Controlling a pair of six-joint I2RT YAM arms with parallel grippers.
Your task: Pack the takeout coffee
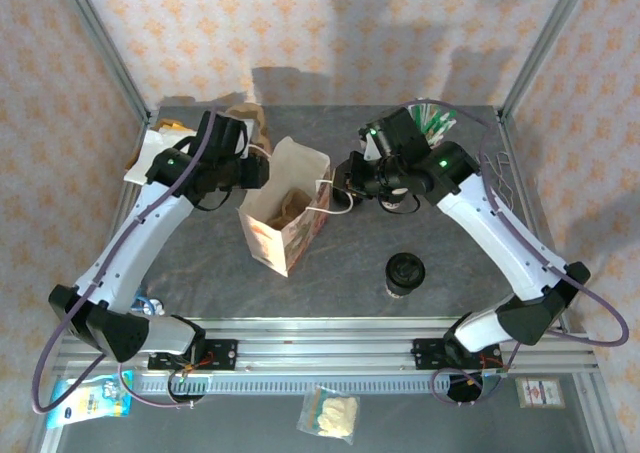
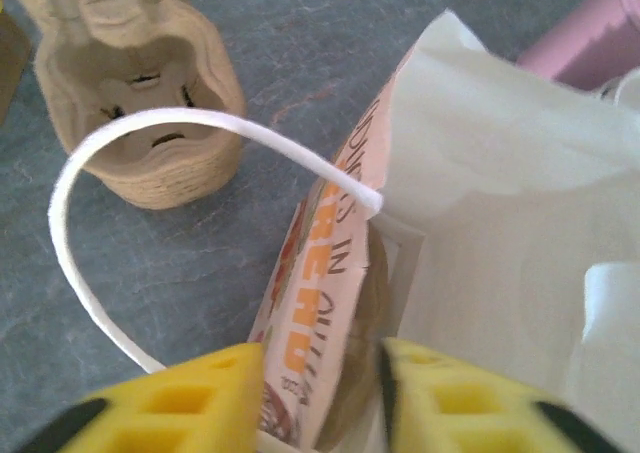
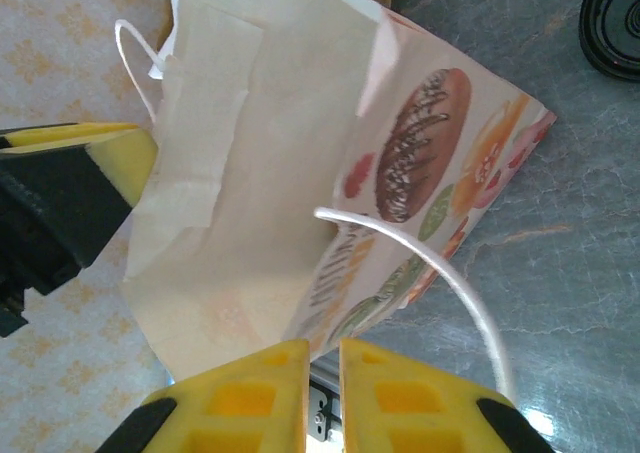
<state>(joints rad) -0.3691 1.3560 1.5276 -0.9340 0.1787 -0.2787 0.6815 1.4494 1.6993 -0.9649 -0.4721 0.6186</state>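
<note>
The right gripper point(image 3: 322, 378) was by the paper bag's handle, beside the rim; the left gripper point(image 2: 320, 393) stood parted astride the opposite rim. The bag stood open, I judged. The takeout coffee point(image 1: 405, 273) stood apart on the table point(image 1: 340, 293); next, one gripper must fetch it

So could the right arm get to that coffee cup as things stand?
Probably: its fingers are only by the handle of the paper bag. The coffee cup stands on bare table close by, nothing between.
</note>
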